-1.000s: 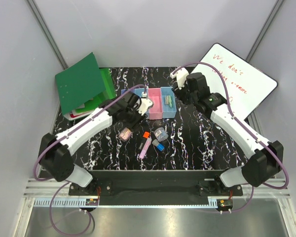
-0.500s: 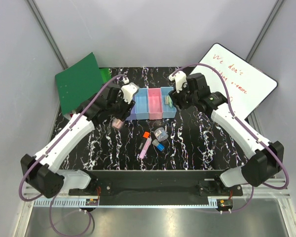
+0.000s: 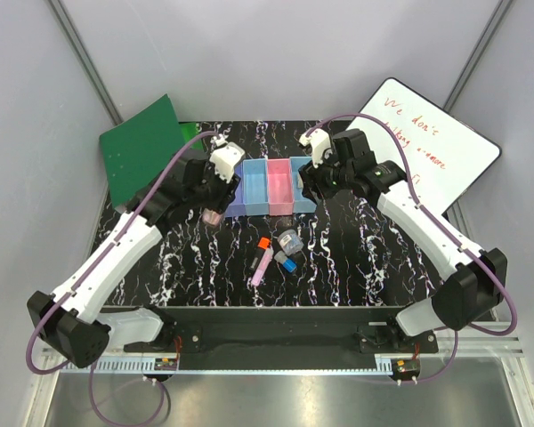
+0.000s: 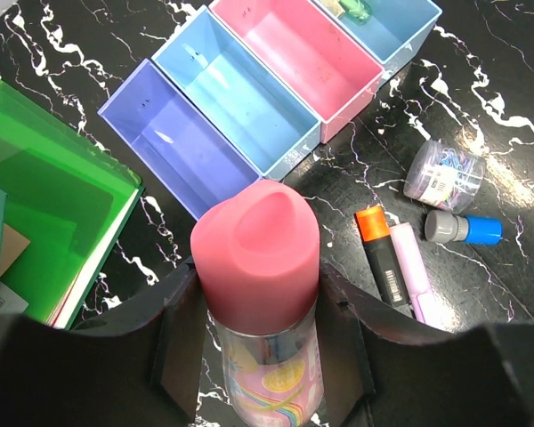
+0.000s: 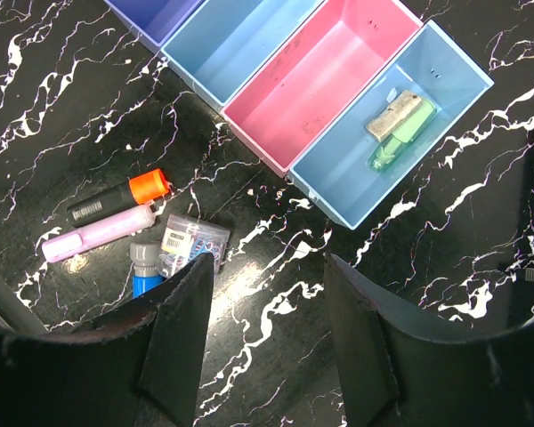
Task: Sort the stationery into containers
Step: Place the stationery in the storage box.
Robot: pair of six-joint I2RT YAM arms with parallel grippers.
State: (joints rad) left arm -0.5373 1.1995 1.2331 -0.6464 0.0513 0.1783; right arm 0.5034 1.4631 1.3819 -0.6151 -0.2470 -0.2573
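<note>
Pink-capped bottle [image 4: 256, 258] clamped in our left gripper [image 4: 258, 342], held just before purple bin [image 4: 173, 147]; we judge drop there comes next. Our right gripper [image 5: 269, 325] parted, empty, near end bin [image 5: 449, 84] holding highlighter [image 5: 399, 142]. Markers [image 5: 98, 242] lie on table [image 5: 62, 107].

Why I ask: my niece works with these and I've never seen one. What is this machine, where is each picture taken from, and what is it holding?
These are two robot arms bolted to a black marbled table. The overhead view looks down from behind them; the other two come from a camera on each wrist, showing its own fingers. The left gripper is shut on a pink-capped bottle near the purple end of a row of four bins. The right gripper is open and empty. A green highlighter lies in the opposite end bin. Loose on the table: an orange-capped marker, a pink marker, a tub of paper clips and a blue piece.
</note>
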